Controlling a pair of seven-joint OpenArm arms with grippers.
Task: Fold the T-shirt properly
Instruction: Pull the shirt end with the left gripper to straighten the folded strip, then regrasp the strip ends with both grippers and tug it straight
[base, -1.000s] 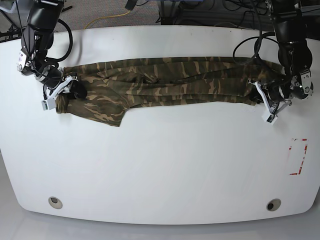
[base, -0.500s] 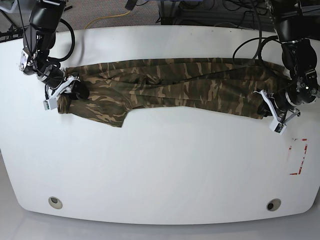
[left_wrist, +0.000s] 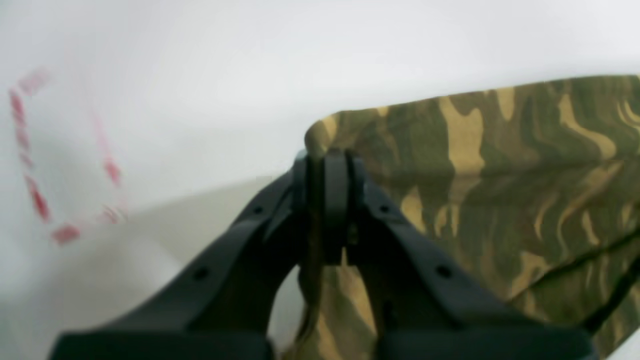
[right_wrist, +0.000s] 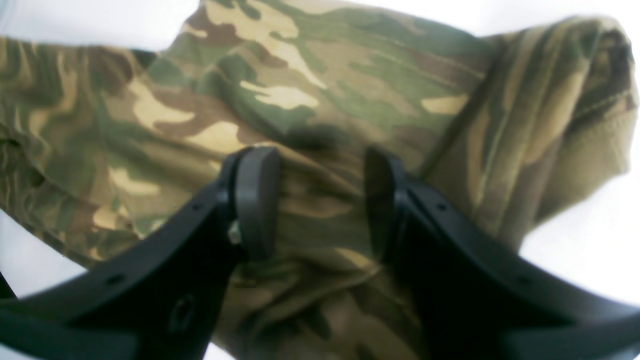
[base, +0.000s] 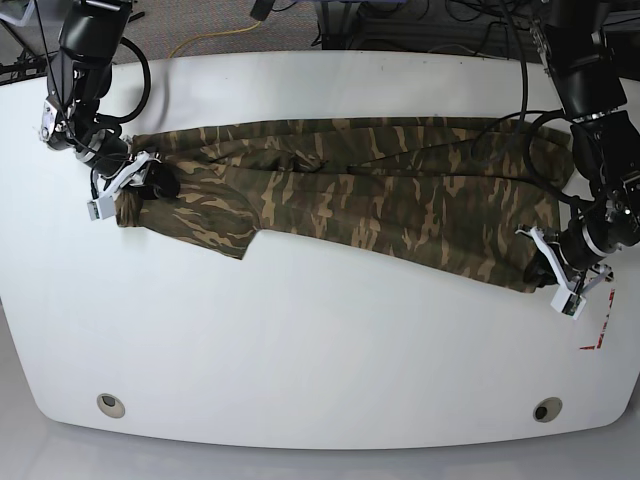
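Spreading step: we judge we are at the flattening stage, stretching the T-shirt (base: 340, 190) out along the table (base: 320, 340) so it lies smooth for the first fold; no fold looks made yet.
Shirt: it lies as a long band across the far half of the table, collar end toward the right arm, hem end toward the left arm, with creases along the middle.
Left gripper (left_wrist: 327, 165): its jaws are pressed together on a thin corner of the hem, and in the wrist view the cloth runs up between them; in the base view that corner sits drawn toward the near edge, close to a red tape mark (base: 597, 320).
Right gripper (right_wrist: 315, 200): its jaws stand partly apart astride a bunched ridge of cloth near the sleeve; we cannot tell whether the pads actually pinch it or only sit over it.
Next move: we think it calls for tension kept even between both ends, the hem corner laid down flat, then a fresh hold for the fold.
Risk: pulling one end harder could drag the whole shirt sideways or bunch the sleeve.
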